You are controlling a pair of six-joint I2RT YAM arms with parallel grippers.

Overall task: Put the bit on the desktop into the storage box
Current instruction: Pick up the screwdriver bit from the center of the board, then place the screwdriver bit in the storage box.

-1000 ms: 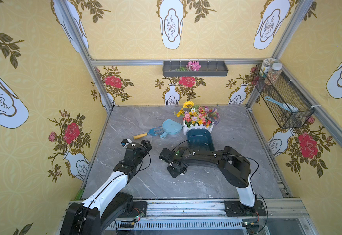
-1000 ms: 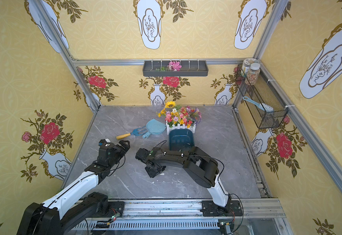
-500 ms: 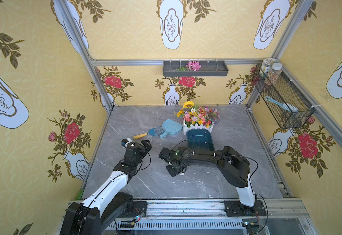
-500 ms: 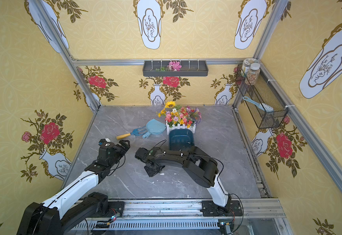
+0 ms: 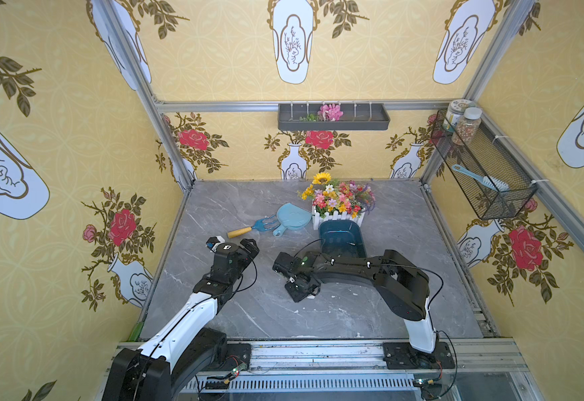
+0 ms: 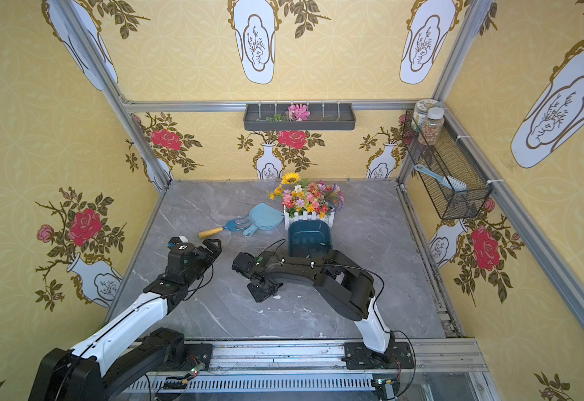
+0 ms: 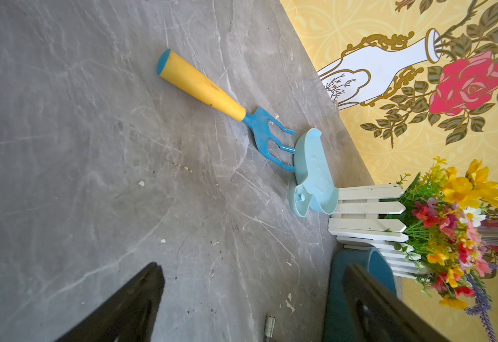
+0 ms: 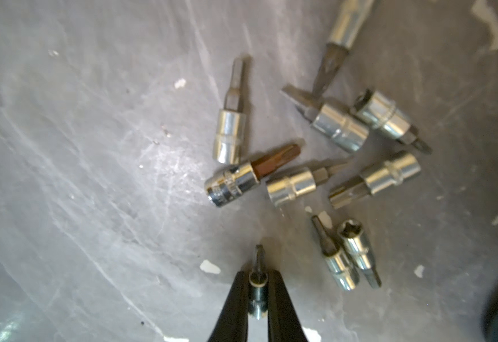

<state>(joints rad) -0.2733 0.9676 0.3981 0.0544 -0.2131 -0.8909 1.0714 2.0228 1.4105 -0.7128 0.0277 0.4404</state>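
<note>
In the right wrist view my right gripper [image 8: 258, 281] is shut on a small chrome bit [image 8: 258, 293], whose tip pokes out past the black fingers. Several more bits [image 8: 231, 136] lie loose on the grey marble desktop [image 5: 387, 215] just beyond. In both top views the right gripper [image 5: 299, 293] points down at the desktop, near the front end of the dark teal storage box [image 5: 340, 239]. My left gripper [image 5: 248, 248] hovers to the left, open and with nothing in it [image 7: 253, 266]. Its view catches one bit [image 7: 270, 322] and the box wall [image 7: 335, 296].
A blue garden fork with a yellow handle [image 5: 252, 228] and a light blue dustpan [image 5: 292, 217] lie behind the left gripper. A white-fenced flower box [image 5: 339, 205] stands right behind the storage box. A wall trough [image 5: 332, 118] and a wire basket [image 5: 481, 170] hang above.
The right gripper has closed and its wrist has barely shifted over the pile of bits. The left arm has not moved.
</note>
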